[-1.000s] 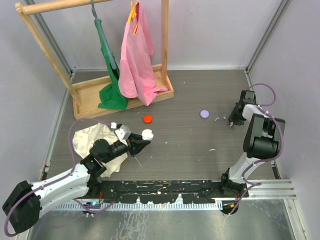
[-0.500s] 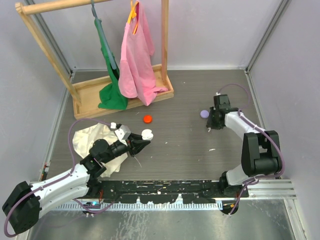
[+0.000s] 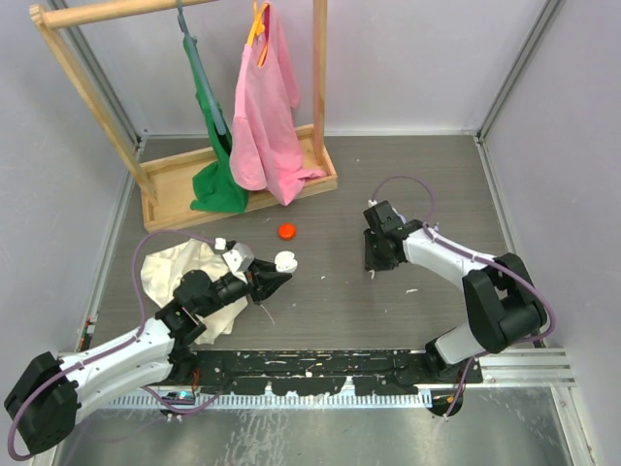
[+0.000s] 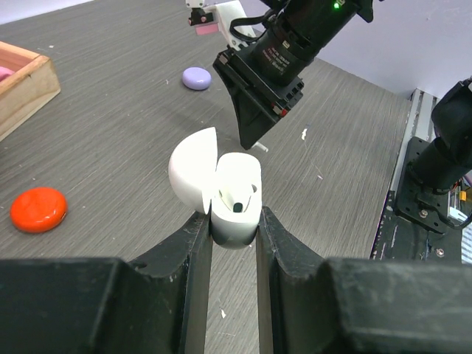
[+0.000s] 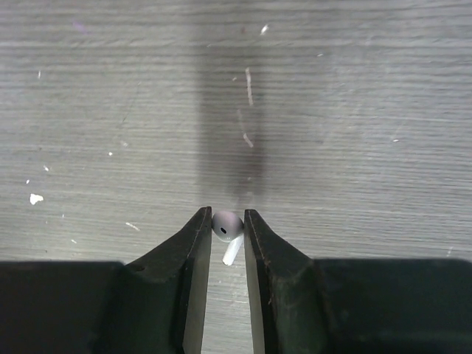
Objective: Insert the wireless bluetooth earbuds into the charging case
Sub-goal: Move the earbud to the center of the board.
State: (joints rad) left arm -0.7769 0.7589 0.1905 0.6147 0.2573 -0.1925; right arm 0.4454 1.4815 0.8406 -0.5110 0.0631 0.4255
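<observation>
left tool (image 4: 234, 220) clamps open white case (image 4: 240, 177), one bud (image 4: 240, 203) inside; right tool (image 5: 227, 215) pinches white stemmed earbud (image 5: 227, 226).

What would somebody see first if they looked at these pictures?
Probably the pink shirt hanging on the wooden rack at the back left. Then the left gripper, jaws shut on an open white charging case with one earbud inside, and the right gripper pinching the other earbud over the grey table.
</observation>
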